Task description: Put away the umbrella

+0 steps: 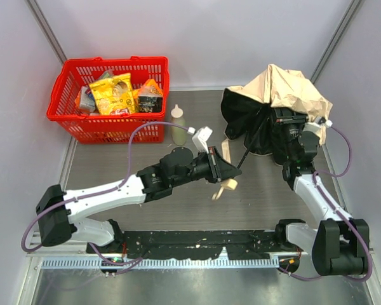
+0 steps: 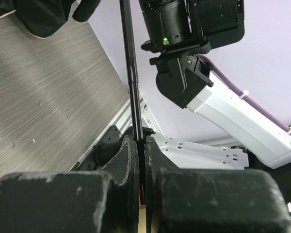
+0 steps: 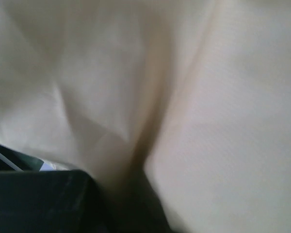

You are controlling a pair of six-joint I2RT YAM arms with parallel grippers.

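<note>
The umbrella [image 1: 286, 89] stands half open at the back right, with beige fabric above and a black lining below. Its thin black shaft [image 1: 244, 155] slants down to my left gripper [image 1: 232, 171], which is shut on it just above the pale knob handle [image 1: 228, 185]. In the left wrist view the shaft [image 2: 131, 73] runs up from between the closed pads of my left gripper [image 2: 141, 145]. My right gripper [image 1: 286, 115] reaches up into the canopy. Beige fabric [image 3: 194, 97] fills its wrist view, and only a dark finger [image 3: 39, 199] shows, so its jaws cannot be read.
A red basket [image 1: 70, 111] holding snack packets stands at the back left. A pale green squeeze bottle [image 1: 178, 124] stands upright just right of it. Grey walls close in on both sides and the back.
</note>
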